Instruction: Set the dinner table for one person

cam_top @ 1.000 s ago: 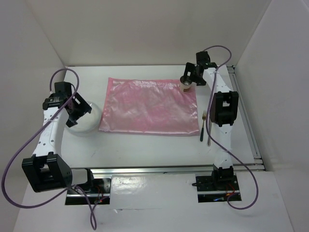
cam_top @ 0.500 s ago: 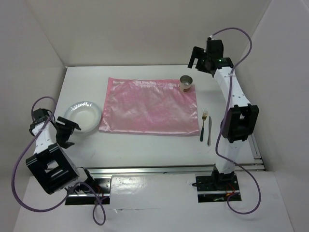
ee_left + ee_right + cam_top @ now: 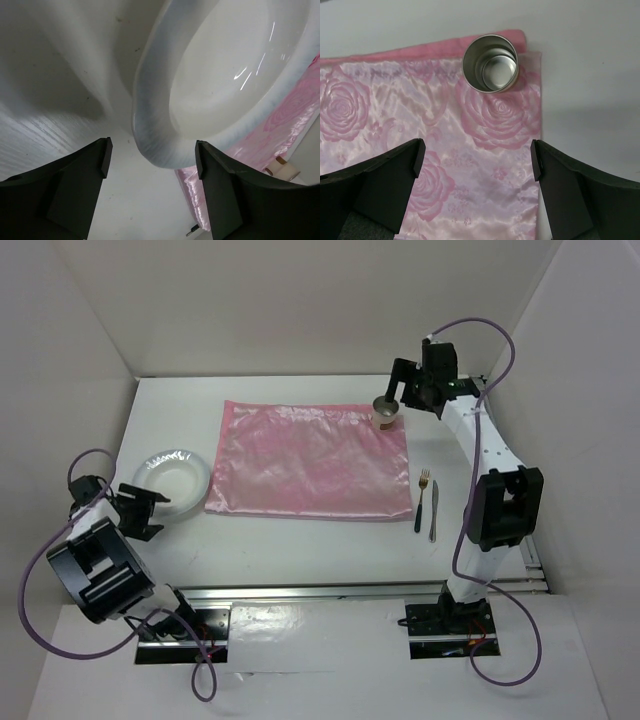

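judging by how things lie, the setting looks more than half done. the desk, white with metal rails along its near and right edges, carries a shiny pink cloth spread flat in the middle, rose pattern up. a metal cup stands upright and empty on the cloth's far right corner, close to its edge. a fork and a knife lie side by side on the bare desk just to the right of the cloth, the fork the nearer to it, both pointing away from the arms.

what seems left is the plate. it sits on the bare desk off the cloth's left edge, near it but not on it, and the middle of the cloth has nothing on it. the left hand is low at the plate's near rim with its fingers apart and nothing between them; the rim lies just ahead of the gap, so i judge a pinch on the rim to be the step in hand. the right hand hangs above the cloth's right part, fingers apart and holding nothing, the cup ahead of it and clear of both fingers.

whether the fork should go to the cloth's left side is a matter of taste; as laid, only the plate appears out of place.
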Action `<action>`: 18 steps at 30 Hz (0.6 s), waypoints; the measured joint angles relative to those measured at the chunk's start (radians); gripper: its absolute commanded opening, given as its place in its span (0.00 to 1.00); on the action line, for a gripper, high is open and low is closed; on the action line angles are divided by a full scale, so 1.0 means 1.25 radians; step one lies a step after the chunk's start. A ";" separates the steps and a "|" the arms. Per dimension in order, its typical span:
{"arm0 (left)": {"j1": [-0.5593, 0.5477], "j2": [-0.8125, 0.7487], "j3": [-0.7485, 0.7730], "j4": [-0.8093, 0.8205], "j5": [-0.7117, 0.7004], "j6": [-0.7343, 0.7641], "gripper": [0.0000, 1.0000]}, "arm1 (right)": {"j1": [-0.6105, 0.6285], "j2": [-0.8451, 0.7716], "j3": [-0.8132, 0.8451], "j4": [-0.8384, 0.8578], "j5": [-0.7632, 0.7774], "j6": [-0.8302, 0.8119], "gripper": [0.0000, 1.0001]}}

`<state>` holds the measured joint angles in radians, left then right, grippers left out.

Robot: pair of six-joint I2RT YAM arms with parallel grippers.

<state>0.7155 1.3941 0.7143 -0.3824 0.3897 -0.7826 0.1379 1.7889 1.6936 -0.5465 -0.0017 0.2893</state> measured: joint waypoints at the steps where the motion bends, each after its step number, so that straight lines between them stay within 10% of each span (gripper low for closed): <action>1: -0.001 0.008 0.000 0.009 -0.005 -0.006 0.81 | 0.000 0.000 -0.007 -0.001 -0.001 0.000 1.00; 12: -0.057 0.081 0.002 0.105 -0.049 -0.053 0.69 | 0.010 -0.044 -0.045 0.007 0.002 0.000 1.00; 18: -0.099 0.113 0.013 0.140 -0.067 -0.112 0.26 | 0.014 -0.081 -0.068 0.006 0.012 0.000 1.00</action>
<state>0.5915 1.5356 0.7300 -0.2077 0.3065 -0.9222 0.1551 1.6882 1.6085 -0.5388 0.0132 0.2890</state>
